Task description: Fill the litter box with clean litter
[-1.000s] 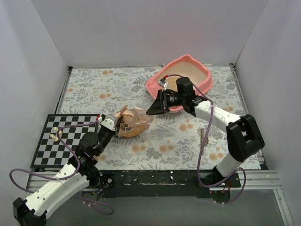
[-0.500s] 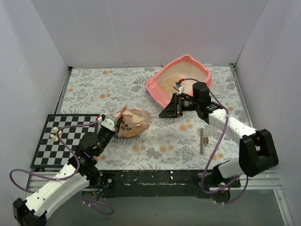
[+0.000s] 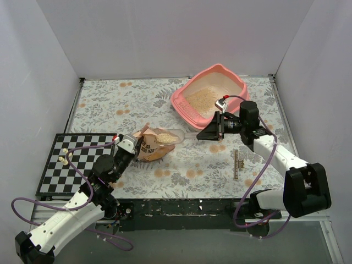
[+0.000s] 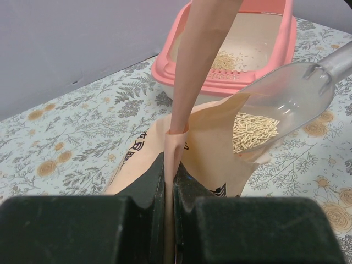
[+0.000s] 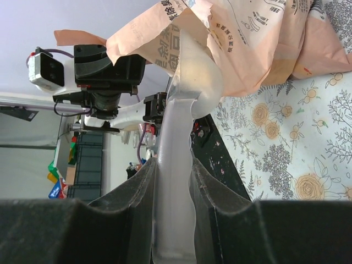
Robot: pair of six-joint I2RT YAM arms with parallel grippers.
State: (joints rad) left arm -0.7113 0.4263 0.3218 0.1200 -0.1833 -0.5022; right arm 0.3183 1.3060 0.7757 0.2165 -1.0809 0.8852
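The pink litter box (image 3: 182, 104) stands at the back right, with a thin layer of tan clean litter (image 3: 201, 99) inside; it also shows in the left wrist view (image 4: 165, 72) with the litter (image 4: 226, 58). My right gripper (image 3: 207, 133) (image 5: 173, 165) is shut on the handle of a clear plastic scoop (image 3: 171, 136) (image 5: 185, 110). The scoop's bowl (image 4: 291, 93) sits in the mouth of the orange-peach bag (image 3: 152, 149) (image 5: 258, 33) and holds some litter (image 4: 253, 130). My left gripper (image 3: 128, 149) (image 4: 169, 165) is shut on the bag's edge (image 4: 181, 82), holding the bag open.
A black-and-white checkerboard (image 3: 71, 165) with a few white pieces (image 3: 65, 157) lies at the front left. A thin brown strip (image 3: 236, 164) lies on the floral cloth under my right arm. White walls close in the left, back and right sides.
My right gripper has drawn the scoop to the right, partly out of the bag. The litter in the box has come into view. The left arm has held still.
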